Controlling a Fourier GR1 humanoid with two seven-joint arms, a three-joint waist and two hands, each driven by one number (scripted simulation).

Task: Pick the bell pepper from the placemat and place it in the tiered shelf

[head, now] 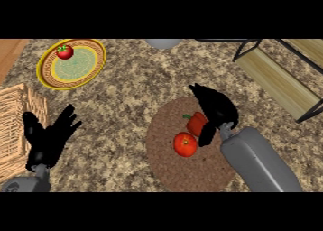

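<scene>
While the bell pepper [196, 122] lies on the placemat [191, 173] beside a tomato [185, 144], my right hand [216, 108] hovers just beside it, fingers [199, 91] open and empty, ready to curl round it for the lift.

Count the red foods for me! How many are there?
3. A small red fruit sits on the plate at the far left. A pepper and a tomato lie on the placemat, by the right hand. That hand may hide more.
</scene>
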